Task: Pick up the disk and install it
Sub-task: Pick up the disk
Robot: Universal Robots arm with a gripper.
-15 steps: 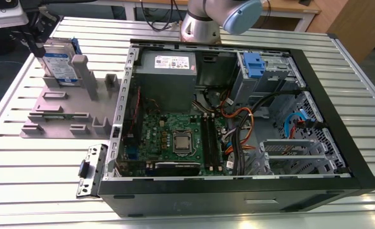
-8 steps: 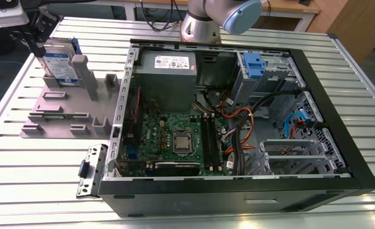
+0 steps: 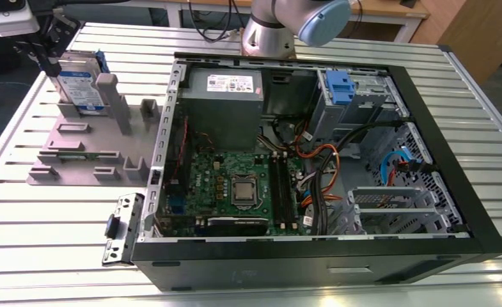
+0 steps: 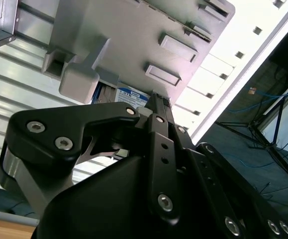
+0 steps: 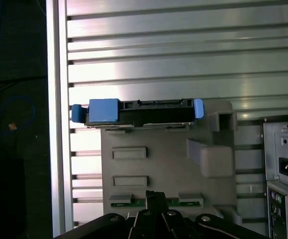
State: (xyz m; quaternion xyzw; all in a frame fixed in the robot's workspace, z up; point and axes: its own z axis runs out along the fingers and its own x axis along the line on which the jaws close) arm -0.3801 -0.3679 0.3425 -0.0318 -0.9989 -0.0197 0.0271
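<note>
The disk [image 3: 82,86] stands on edge in a slot at the far end of a grey fixture [image 3: 71,137], on the exterior view's left. It is silver with a white-and-blue label and a blue bracket. In the first wrist view I see the disk [image 5: 139,112] edge-on, with blue tabs at both ends. My gripper [image 3: 51,67] hangs just beside the disk's upper edge, on the side away from the computer. Its fingertips look pressed together with nothing between them in both wrist views [image 5: 155,195] [image 4: 156,97]. A strip of the disk's label [image 4: 129,97] peeks out past the fingers.
An open computer case [image 3: 455,166] lies on the slatted metal table, with a motherboard, a grey power supply [image 3: 225,96] and a drive cage with a blue latch [image 3: 340,86]. A loose metal bracket [image 3: 121,227] lies by the case's near corner. The table edge [image 5: 59,124] is close to the fixture.
</note>
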